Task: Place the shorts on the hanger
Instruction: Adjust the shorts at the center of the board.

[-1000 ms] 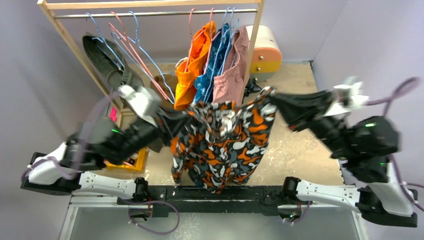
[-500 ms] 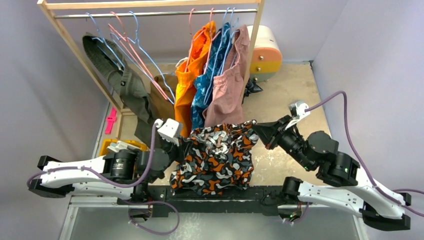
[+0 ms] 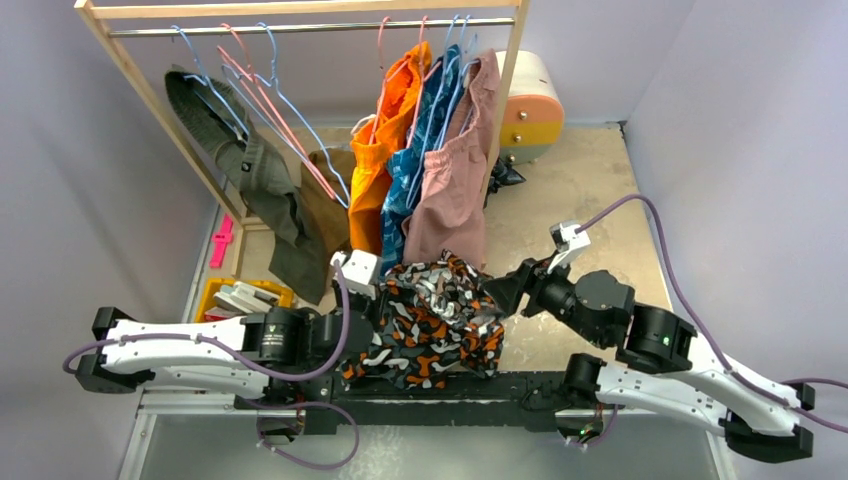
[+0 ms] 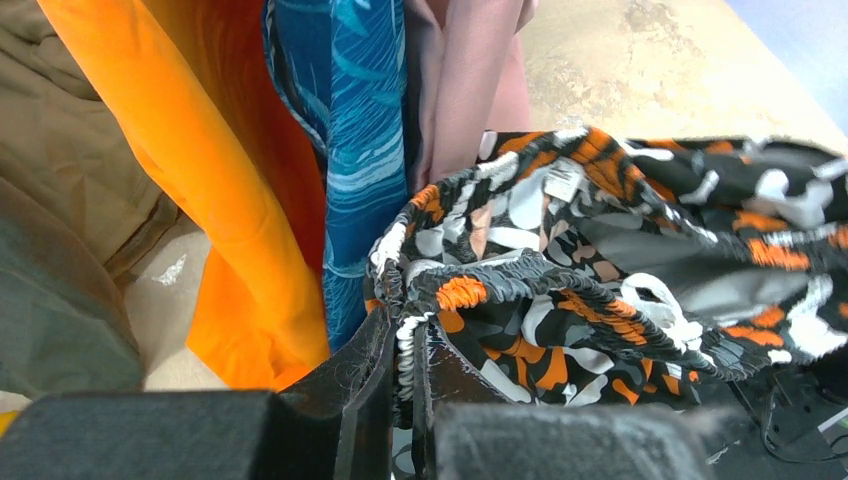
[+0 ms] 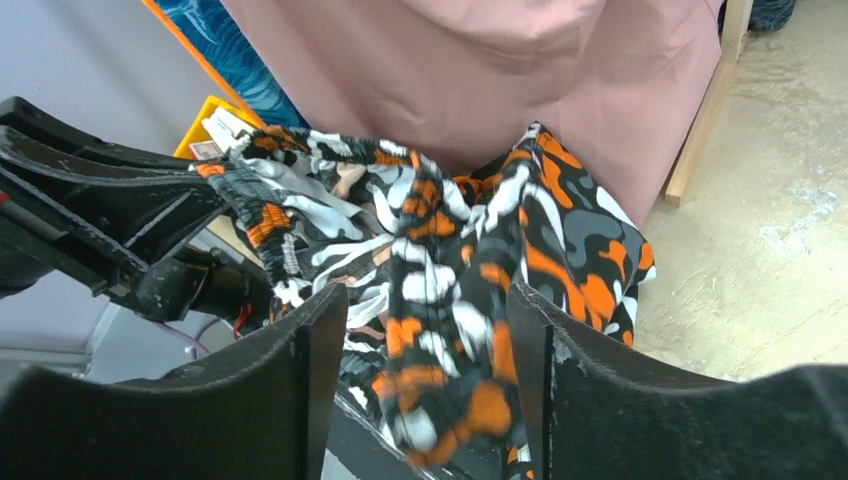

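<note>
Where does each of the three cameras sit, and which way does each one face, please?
Top external: above and behind the arms, looking down on the rack and table; both arms show.
Left wrist: on the left arm, facing the shorts; the left tool clamps their waistband.
Right wrist: on the right arm, facing the shorts and the left tool; the right tool stands open.
Shared: all three show the shorts.

— The camouflage shorts (image 3: 432, 320) at the black left gripper (image 4: 405, 345): orange, black, grey and white blotches?
— Yes. Beyond its fingers hang plain orange shorts (image 4: 150, 130), a blue leaf-print pair (image 4: 355, 120), then dusty-pink ones (image 4: 470, 70).
</note>
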Controlling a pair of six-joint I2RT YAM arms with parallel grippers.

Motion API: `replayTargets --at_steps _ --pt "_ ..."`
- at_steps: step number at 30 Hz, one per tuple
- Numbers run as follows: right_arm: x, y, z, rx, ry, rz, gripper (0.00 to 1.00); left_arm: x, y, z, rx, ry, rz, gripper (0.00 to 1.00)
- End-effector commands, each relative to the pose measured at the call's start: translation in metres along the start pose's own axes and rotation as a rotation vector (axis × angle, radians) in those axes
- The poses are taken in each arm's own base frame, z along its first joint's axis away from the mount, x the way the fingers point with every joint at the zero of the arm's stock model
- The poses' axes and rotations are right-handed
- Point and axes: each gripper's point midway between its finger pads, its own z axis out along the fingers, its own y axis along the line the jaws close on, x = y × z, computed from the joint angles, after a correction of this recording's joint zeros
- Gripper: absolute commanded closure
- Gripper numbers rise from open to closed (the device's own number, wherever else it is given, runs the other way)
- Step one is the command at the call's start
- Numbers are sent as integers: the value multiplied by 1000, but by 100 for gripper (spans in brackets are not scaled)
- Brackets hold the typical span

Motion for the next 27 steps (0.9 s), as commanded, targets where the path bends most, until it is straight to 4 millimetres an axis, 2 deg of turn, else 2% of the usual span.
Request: replayTargets --at_steps 1,4,7,14,19,23,27 --pt "-31 14 -11 -27 -46 3 35 -6 0 -1 13 -33 -82 100" --pt "-34 14 -6 20 -23 -41 33 -8 3 -4 16 -43 -108 100" --pt "-24 16 4 46 52 -95 31 -11 6 -5 10 -51 -120 100" --pt "14 59 19 -184 237 -203 27 -23 15 -8 -38 -69 -99 100" --pt "50 76 21 -310 366 -186 28 -31 20 -10 -68 -91 -105 100" --pt "77 73 27 -327 407 -127 30 -32 21 -10 -73 -94 -109 100" --pt "82 66 32 -281 417 -152 28 -28 21 -8 -75 -89 -104 100"
